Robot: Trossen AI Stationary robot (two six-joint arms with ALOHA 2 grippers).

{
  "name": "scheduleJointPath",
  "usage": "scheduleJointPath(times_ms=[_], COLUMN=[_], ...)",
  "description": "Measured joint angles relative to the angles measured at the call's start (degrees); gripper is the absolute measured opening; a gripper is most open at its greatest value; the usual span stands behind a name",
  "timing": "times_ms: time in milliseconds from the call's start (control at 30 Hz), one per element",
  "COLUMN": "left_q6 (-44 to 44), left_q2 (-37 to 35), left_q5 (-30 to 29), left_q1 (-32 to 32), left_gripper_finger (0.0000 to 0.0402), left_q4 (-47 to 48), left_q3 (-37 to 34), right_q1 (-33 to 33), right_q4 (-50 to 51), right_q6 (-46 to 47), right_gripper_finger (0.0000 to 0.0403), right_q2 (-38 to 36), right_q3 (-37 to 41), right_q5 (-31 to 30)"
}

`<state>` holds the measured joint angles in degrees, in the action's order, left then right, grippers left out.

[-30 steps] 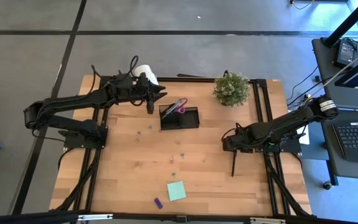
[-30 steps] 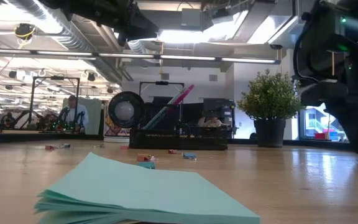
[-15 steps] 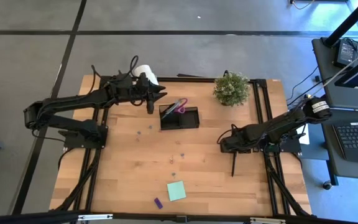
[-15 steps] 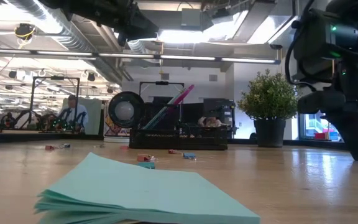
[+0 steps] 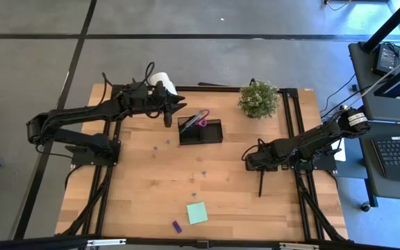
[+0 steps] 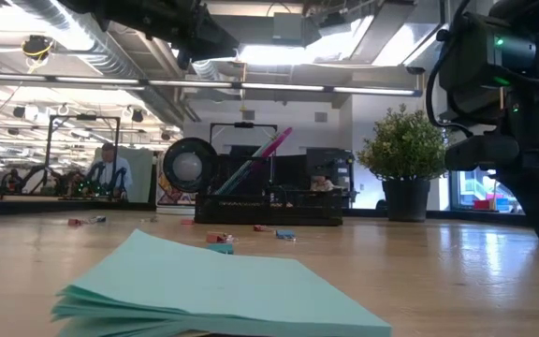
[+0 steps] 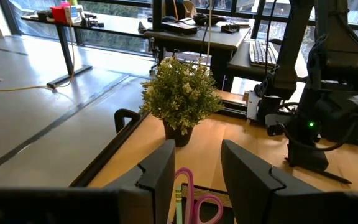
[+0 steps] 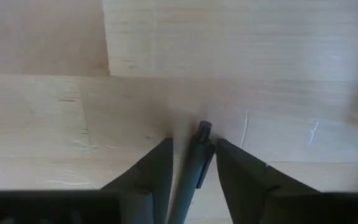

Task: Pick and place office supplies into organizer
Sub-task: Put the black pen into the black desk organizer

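From above, the right gripper sits low over the far end of a black pen, placed to pick it up; the organizer, already holding scissors, lies well left; the left gripper waits beside it; at table height a sticky pad lies nearest; the left wrist view shows parted, empty fingers; the right wrist view shows fingers straddling the pen, contact uncertain.

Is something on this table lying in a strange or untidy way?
Yes. Small bits lie scattered over the bare wood between the organizer and the sticky pad. The scissors stick up slanted from the organizer instead of lying inside.
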<state>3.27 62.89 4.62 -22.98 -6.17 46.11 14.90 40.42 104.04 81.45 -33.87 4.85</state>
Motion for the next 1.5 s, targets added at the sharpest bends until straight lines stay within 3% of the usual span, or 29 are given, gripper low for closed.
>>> scheduleJointPath(times_ms=[767,1500], left_q6=[0.01,0.0], left_q2=[0.0,0.0], left_q5=[-0.11,-0.11], left_q1=[0.0,0.0], left_gripper_finger=[0.0125,0.0125], left_q4=[0.01,0.02], left_q3=[0.0,0.0], right_q1=[0.07,0.1], right_q4=[0.51,2.79], right_q6=[-4.06,-9.92], right_gripper_finger=[0.0062,0.0058], right_q2=[0.04,0.35], right_q3=[0.0,-2.29], right_q5=[-1.07,-3.65])
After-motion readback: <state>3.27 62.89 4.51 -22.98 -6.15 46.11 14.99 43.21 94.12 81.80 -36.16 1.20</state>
